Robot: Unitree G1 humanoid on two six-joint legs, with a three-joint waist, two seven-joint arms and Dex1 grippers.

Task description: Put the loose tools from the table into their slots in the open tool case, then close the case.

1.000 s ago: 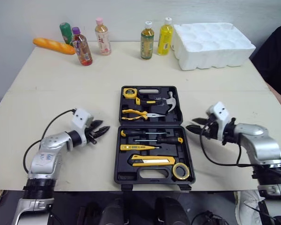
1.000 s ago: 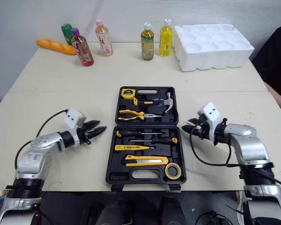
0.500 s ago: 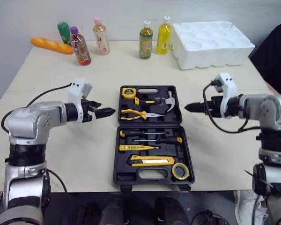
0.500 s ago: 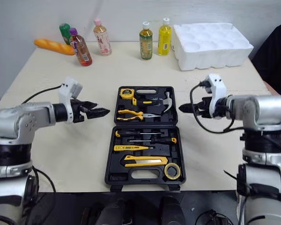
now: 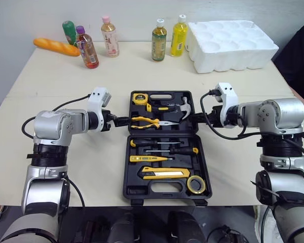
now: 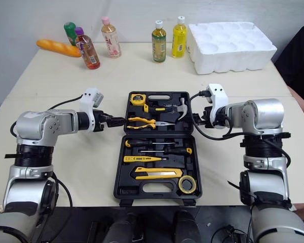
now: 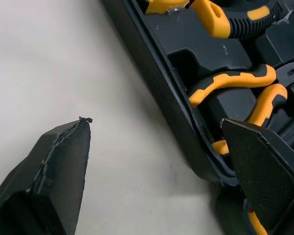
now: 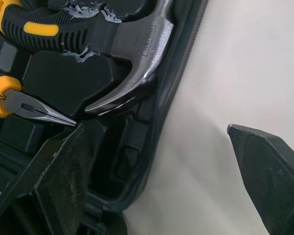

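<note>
Black case (image 5: 127,169) holds hammer (image 5: 186,107), pliers (image 5: 148,121); left gripper (image 5: 122,121), right gripper (image 5: 196,118) spread, seemingly astride it.

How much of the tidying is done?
Tools look done: the hammer, pliers and screwdrivers sit in slots in the tool case. In hand: the left gripper and right gripper, both open, straddle the far half's side rims. Left: closing the case, which lies open.

Well apart from the jaws of the left gripper (image 5: 122,121), on the far side, are a bread (image 5: 57,47), a green bottle (image 5: 69,32), a purple-capped bottle (image 5: 87,50) and a pink-capped bottle (image 5: 110,40). An amber bottle (image 5: 159,41) and a yellow bottle (image 5: 179,36) stand far off, between both pairs of jaws. A foam tray (image 5: 233,40) lies far past the right gripper (image 5: 196,117); a person's sleeve (image 5: 300,55) is outside it.
</note>
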